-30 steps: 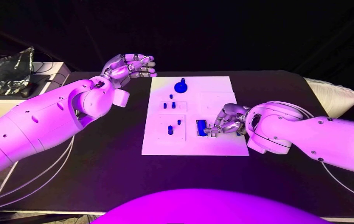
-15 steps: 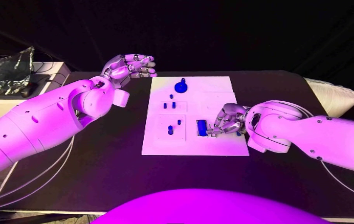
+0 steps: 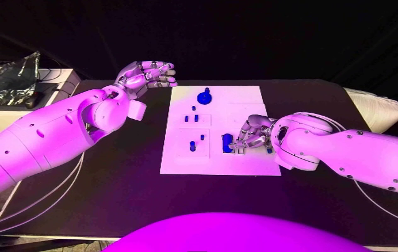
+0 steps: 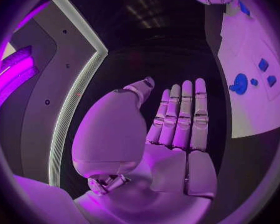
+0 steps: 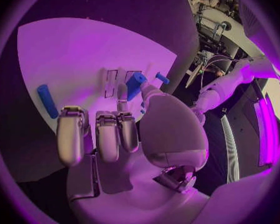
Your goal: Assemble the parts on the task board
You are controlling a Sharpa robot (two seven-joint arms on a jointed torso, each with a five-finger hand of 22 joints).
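Note:
The white task board point(image 3: 211, 163) lies mid-table. On it stand a round blue knob point(image 3: 203, 97), small blue pegs point(image 3: 191, 118) and another peg point(image 3: 191, 145). My right hand point(image 3: 253, 134) hovers over the board's right half, its thumb and a finger pinching an upright blue block point(image 3: 226, 142); the block point(image 5: 135, 84) shows between those fingertips in the right wrist view. A blue cylinder point(image 5: 47, 100) lies flat on the board point(image 5: 84, 50) beside that hand point(image 5: 124, 129). My left hand point(image 3: 148, 73) hovers off the board's far left corner, holding nothing, its fingers point(image 4: 180, 114) stretched out.
A white box with a crinkled foil bag point(image 3: 18, 79) sits at the table's far left. Cables point(image 3: 50, 191) trail under my left arm. Bare black table point(image 3: 108, 189) surrounds the board. In the left wrist view the board point(image 4: 246, 114) and the knob point(image 4: 239, 83) lie beyond the fingers.
My right hand and forearm have edged slightly left, closing in on the blue block. The left hand has stayed where it was.

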